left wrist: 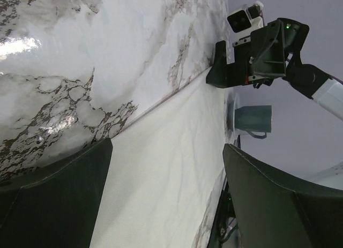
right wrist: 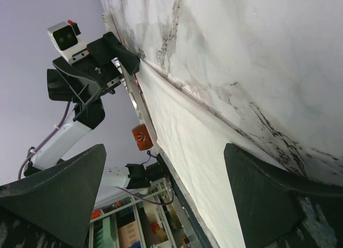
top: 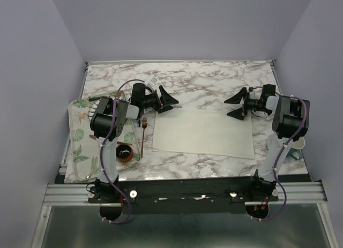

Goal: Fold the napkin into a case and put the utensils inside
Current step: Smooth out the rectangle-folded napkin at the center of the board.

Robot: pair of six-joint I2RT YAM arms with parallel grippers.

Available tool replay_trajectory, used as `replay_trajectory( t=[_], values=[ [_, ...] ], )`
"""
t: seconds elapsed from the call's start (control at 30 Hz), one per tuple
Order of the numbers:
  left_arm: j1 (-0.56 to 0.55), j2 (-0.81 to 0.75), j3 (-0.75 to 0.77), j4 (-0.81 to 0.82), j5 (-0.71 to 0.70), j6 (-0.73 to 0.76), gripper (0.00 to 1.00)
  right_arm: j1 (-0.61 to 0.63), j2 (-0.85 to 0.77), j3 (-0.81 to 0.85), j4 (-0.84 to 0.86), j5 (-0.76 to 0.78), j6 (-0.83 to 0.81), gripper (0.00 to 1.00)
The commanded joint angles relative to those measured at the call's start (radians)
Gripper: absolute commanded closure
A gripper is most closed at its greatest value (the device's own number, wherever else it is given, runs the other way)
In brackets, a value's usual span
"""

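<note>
The cream napkin (top: 203, 133) lies flat and unfolded on the marble table (top: 214, 79), at its middle. It also shows in the left wrist view (left wrist: 171, 167) and the right wrist view (right wrist: 198, 146). My left gripper (top: 169, 99) is open and empty, hovering at the napkin's far left corner (left wrist: 167, 151). My right gripper (top: 232, 107) is open and empty, hovering at the far right corner (right wrist: 163, 151). The copper-gold fork (top: 143, 133) lies left of the napkin. The purple-blue utensil is partly visible.
A leaf-patterned tray (top: 79, 146) sits at the left, partly under the left arm. A small orange-brown bowl (top: 124, 151) stands near the fork. A teal mug (top: 295, 149) stands at the right edge. A clear plastic piece (top: 154, 81) lies behind the left gripper.
</note>
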Motion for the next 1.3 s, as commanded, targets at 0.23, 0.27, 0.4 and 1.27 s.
replay_trajectory(
  t=[0.23,0.27,0.4,1.27],
  values=[
    [0.025,-0.001,-0.02,-0.15,-0.029,0.102,0.01,-0.076,0.045,0.029,-0.079,0.035,-0.003,0.0],
    [0.025,-0.001,-0.02,-0.153,-0.027,0.103,0.01,-0.082,0.045,0.024,-0.083,0.043,-0.003,0.0],
    [0.025,-0.006,-0.008,-0.17,-0.026,0.126,0.01,-0.103,0.027,0.021,-0.114,0.09,-0.02,0.03],
    [-0.335,0.132,0.374,-0.068,-0.128,-0.013,0.01,-0.039,-0.057,0.148,-0.364,0.205,-0.244,0.67]
  ],
)
